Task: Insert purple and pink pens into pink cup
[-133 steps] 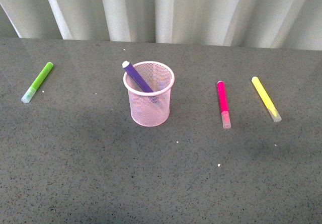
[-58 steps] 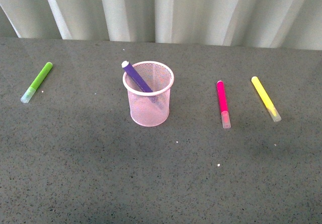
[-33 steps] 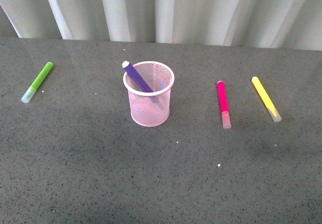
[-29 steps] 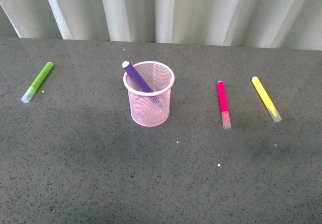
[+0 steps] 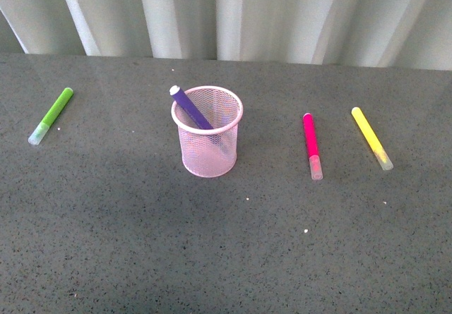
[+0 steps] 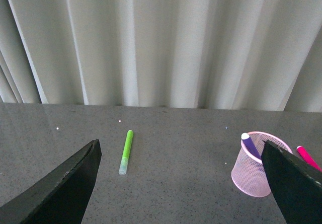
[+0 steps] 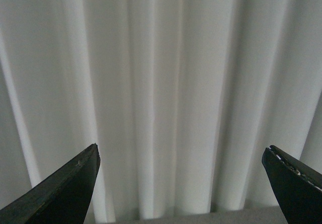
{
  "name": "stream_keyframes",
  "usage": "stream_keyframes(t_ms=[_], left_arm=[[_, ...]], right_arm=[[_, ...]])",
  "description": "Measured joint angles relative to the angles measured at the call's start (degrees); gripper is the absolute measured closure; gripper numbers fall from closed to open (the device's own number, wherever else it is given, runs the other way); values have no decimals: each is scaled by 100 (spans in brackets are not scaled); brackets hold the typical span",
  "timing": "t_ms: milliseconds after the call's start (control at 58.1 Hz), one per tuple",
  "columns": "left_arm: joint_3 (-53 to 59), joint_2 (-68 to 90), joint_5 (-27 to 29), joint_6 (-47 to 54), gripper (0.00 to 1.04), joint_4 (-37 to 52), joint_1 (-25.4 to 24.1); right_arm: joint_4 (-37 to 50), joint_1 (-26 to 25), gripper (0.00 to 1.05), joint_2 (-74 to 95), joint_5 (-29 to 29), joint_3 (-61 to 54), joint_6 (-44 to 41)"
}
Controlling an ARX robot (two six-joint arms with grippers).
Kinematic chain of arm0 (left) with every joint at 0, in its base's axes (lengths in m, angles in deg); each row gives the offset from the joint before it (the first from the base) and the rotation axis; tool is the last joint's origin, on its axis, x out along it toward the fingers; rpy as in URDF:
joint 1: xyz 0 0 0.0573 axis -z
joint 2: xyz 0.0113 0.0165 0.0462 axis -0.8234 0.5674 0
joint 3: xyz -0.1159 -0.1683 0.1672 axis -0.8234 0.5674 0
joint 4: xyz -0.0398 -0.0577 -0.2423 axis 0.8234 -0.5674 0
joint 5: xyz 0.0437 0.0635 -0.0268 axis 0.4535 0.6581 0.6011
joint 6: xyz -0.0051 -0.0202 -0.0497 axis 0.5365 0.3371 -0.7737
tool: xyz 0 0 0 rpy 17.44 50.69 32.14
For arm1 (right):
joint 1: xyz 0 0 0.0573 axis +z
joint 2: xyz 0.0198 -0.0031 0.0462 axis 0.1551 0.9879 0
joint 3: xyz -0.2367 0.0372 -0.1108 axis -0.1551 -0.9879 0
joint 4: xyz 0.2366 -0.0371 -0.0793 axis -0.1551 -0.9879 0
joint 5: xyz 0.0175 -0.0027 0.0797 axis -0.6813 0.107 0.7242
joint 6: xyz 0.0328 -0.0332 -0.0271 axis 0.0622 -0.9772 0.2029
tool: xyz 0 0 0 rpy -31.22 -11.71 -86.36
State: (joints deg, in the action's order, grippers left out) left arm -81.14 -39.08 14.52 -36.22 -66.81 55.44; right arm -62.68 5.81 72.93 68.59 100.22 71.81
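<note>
Toward the far edge of the tabletop (image 5: pixel 212 257), left of centre: pink cup (image 5: pixel 207 145), upright.
Purple pen (image 5: pixel 187 106): inside the cup, leaning, its pale end poking over the far-left rim.
Pink pen (image 5: pixel 310 139): flat on the tabletop, right of the cup and well apart, clear cap toward the near edge.
Yellow marker (image 5: pixel 371 136): flat, near the pink pen, on its right.
Lime-green marker (image 5: pixel 51 115): flat near the left edge.
Left gripper (image 6: pixel 179 146): jaws spread wide, holding nothing.
Right gripper (image 7: pixel 181 151): jaws spread wide, holding nothing, facing the curtain (image 7: pixel 161 83).
</note>
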Motion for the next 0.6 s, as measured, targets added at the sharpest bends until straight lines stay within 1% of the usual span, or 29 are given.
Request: stream_keyframes(t_ms=[69, 103, 120, 155, 275, 310, 361, 413, 447, 533, 602], left_arm=[[0, 0, 0, 0, 7, 0, 0], [0, 0, 0, 0, 7, 0, 0], [0, 0, 0, 0, 7, 0, 0], [0, 0, 0, 0, 7, 0, 0], [0, 0, 0, 0, 7, 0, 0], [0, 0, 0, 0, 7, 0, 0], [0, 0, 0, 0, 7, 0, 0], [0, 0, 0, 0, 7, 0, 0], [0, 0, 0, 0, 7, 0, 0], [0, 0, 0, 0, 7, 0, 0], [0, 0, 0, 0, 7, 0, 0]], right_arm=[[-485, 24, 7, 1257, -57, 841, 96], [-896, 44, 7, 2155, 9, 1436, 203], [-1222, 101, 7, 2739, -68, 1834, 264], [-1416, 153, 7, 3141, -111, 2103, 302], [-2787, 474, 7, 4988, 275, 3427, 632], [-3104, 588, 7, 5313, 308, 3641, 693], [-3340, 710, 7, 5593, 343, 3790, 756], [-3676, 846, 7, 5904, 612, 3980, 811], [-3834, 929, 7, 6065, 636, 4070, 874], [-4054, 1180, 7, 6502, 632, 4218, 1029], [-4089, 1283, 7, 6776, 629, 4269, 1180]])
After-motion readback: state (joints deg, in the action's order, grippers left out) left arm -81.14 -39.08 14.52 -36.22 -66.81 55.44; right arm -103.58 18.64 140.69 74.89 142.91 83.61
